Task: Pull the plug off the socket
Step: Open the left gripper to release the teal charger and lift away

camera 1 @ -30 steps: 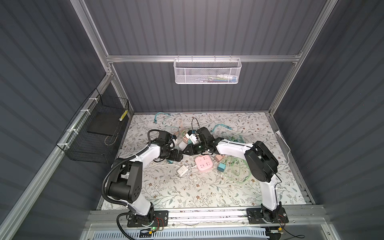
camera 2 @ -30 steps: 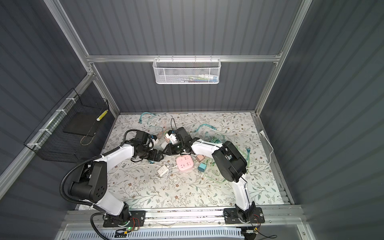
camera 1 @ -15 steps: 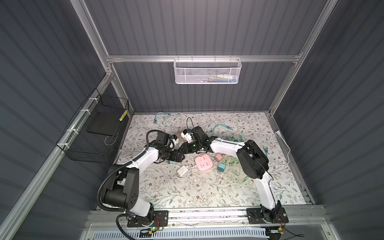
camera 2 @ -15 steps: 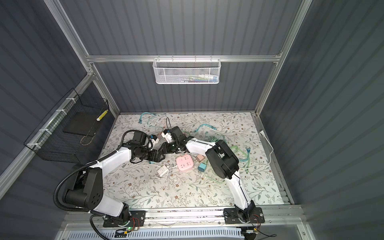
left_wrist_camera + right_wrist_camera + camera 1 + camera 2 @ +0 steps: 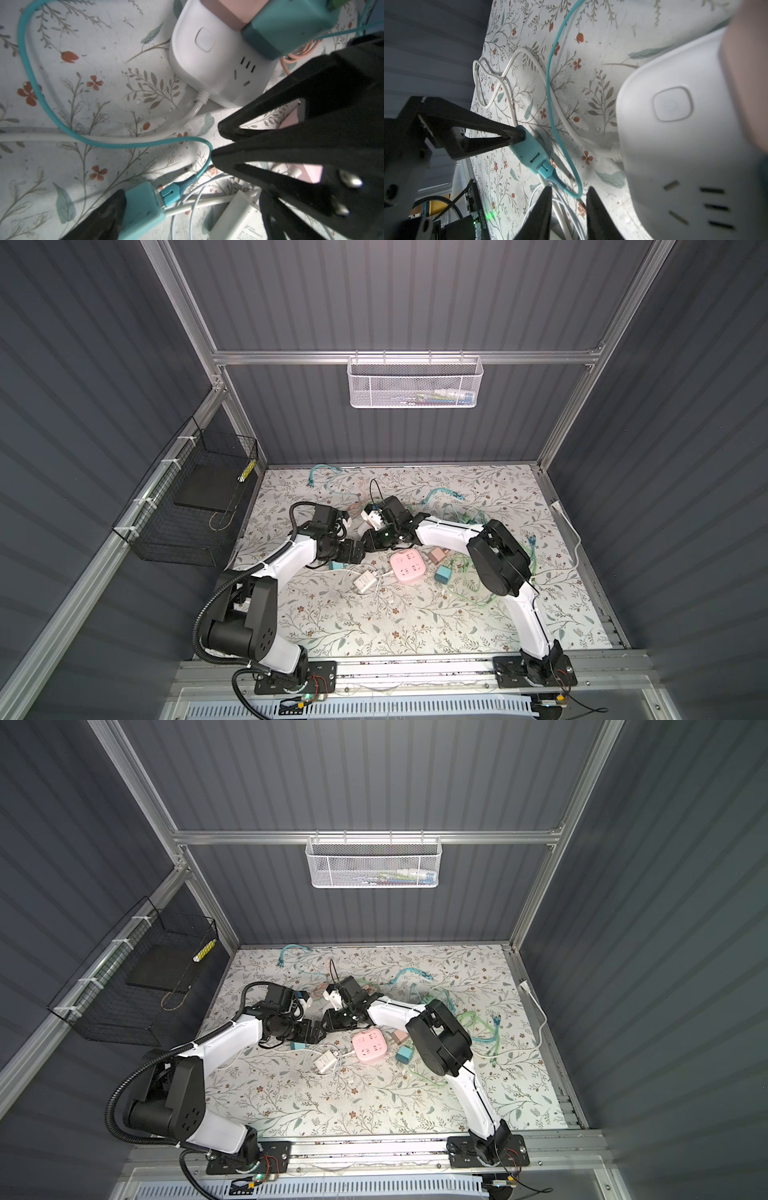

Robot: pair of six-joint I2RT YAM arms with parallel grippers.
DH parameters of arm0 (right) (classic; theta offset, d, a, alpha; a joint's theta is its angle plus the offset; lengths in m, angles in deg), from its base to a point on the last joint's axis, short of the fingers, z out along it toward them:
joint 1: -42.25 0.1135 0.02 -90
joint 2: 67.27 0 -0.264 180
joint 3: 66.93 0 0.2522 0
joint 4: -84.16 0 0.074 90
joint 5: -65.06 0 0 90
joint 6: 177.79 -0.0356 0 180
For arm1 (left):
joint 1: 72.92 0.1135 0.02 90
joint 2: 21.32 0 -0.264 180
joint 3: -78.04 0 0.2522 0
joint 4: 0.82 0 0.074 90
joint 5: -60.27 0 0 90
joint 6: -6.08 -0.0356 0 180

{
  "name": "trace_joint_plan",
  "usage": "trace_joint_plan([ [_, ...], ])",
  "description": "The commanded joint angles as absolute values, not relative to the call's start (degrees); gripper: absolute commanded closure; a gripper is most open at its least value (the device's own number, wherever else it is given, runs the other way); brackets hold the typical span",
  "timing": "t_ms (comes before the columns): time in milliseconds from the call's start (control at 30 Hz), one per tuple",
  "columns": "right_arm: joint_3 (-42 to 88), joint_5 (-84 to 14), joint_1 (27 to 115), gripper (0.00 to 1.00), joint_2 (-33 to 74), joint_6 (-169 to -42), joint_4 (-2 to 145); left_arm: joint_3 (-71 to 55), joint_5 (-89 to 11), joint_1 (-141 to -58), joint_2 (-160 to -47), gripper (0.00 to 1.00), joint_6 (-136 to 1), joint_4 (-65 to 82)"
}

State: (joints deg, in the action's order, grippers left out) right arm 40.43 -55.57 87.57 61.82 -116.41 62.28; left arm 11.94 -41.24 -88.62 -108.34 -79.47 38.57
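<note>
A white socket cube (image 5: 218,62) lies on the floral mat with a pink plug (image 5: 230,10) and a teal plug (image 5: 291,25) seated in it; the arms hide it in both top views. Apart from it lies a teal adapter (image 5: 141,205) (image 5: 529,151) (image 5: 333,566) with a teal USB cable (image 5: 172,192) plugged in. My left gripper (image 5: 187,220) (image 5: 351,558) (image 5: 309,1038) is open wide, one finger (image 5: 512,135) touching that adapter. My right gripper (image 5: 570,189) (image 5: 372,541) (image 5: 332,1021) stands narrowly open, its tips either side of the teal cable's loop (image 5: 578,192) without pinching it.
A pink socket cube (image 5: 408,568), a white adapter (image 5: 365,581), a pink adapter (image 5: 437,556) and another teal adapter (image 5: 444,574) lie close by among white and green cables (image 5: 469,572). A black wire basket (image 5: 187,506) hangs on the left wall, a white one (image 5: 413,383) on the back.
My right gripper has shifted a little to the left, closer to the left gripper, and its elbow has swung leftwards. The left gripper stays open beside the teal adapter.
</note>
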Motion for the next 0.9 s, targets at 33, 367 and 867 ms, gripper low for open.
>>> trace_joint_plan([
  [33, 42.3, -56.58, 89.01, 0.69, 62.31, -114.27, 58.54, 11.05, -41.39, -88.65, -106.4, 0.0, -77.01, 34.77],
  [367, 43.29, -56.01, 89.63, 0.69, 63.08, -113.36, 56.98, 13.53, -44.44, -88.65, -103.84, 0.0, -71.77, 26.53],
  [867, 37.98, -53.88, 88.58, 0.58, 54.27, -113.01, 60.9, 15.08, -40.43, -88.57, -99.31, 0.0, -72.69, 24.32],
])
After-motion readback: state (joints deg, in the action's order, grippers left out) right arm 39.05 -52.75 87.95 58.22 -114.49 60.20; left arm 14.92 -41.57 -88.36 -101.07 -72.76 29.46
